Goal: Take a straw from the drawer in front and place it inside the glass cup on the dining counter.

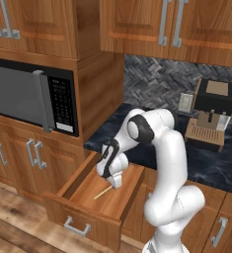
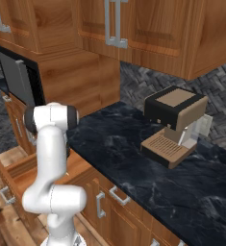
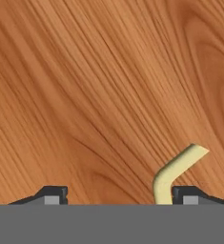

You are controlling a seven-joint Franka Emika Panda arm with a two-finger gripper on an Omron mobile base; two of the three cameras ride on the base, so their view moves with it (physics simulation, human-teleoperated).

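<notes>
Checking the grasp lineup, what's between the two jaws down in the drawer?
In the hand view, bare drawer wood and the straw, hard against one fingertip.

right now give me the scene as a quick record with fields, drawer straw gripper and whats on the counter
drawer: drawer pulled open, silver bar handle on front
straw: straw lying flat on the drawer's wood bottom; bent end next to one fingertip in the hand view
gripper: gripper lowered into the drawer over the straw, jaws apart, not closed on it
counter: coffee machine standing on the black marble counter
microwave: microwave built into the cabinets left of the counter
</notes>
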